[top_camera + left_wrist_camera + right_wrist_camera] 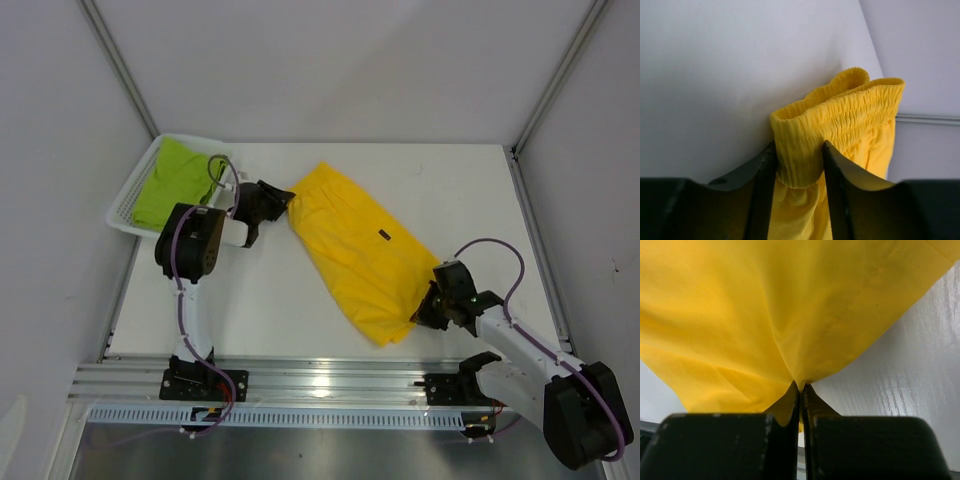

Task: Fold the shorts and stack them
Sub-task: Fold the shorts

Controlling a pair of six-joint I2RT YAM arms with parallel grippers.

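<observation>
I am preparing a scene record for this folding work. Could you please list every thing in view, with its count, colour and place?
yellow shorts: one, bright yellow with a small dark label, spread diagonally across the middle of the table
green shorts: one, lime green, inside the basket
basket: one, white mesh, far left corner of the table
table: one, white, under everything
left claw: one, black, gripping the waistband of the yellow shorts
right claw: one, black, pinching the near end of the yellow shorts
</observation>
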